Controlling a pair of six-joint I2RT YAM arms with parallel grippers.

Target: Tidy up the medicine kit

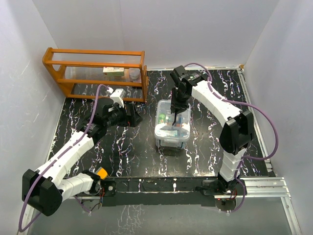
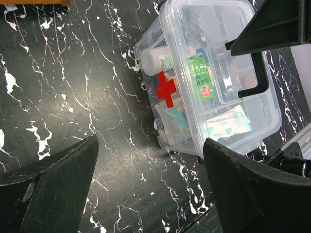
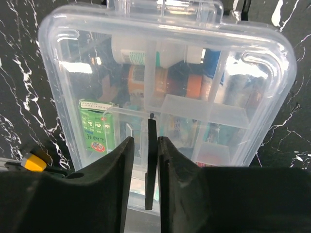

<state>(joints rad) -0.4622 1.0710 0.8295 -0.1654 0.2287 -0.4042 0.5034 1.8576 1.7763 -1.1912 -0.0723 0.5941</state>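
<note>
The medicine kit (image 1: pixel 159 131), a clear box with a red cross (image 2: pixel 167 90) on its left side, sits mid-table with its flat clear lid (image 3: pixel 262 58) on top. Through the lid I see a green packet (image 3: pixel 95 131), a white bottle (image 3: pixel 133 53) and the divided tray. My right gripper (image 1: pixel 174 116) hangs over the kit. Its fingers (image 3: pixel 124 155) straddle the lid's dark handle (image 3: pixel 151 160), slightly parted, with a gap on the left side. To the kit's left, well above the table, my left gripper (image 2: pixel 150 143) is wide open and holds nothing.
An orange wooden rack (image 1: pixel 95 68) stands at the back left, with a small box (image 1: pixel 113 71) on its shelf. The white walls close in on three sides. A yellow part (image 1: pixel 101 172) sits by the left arm's base.
</note>
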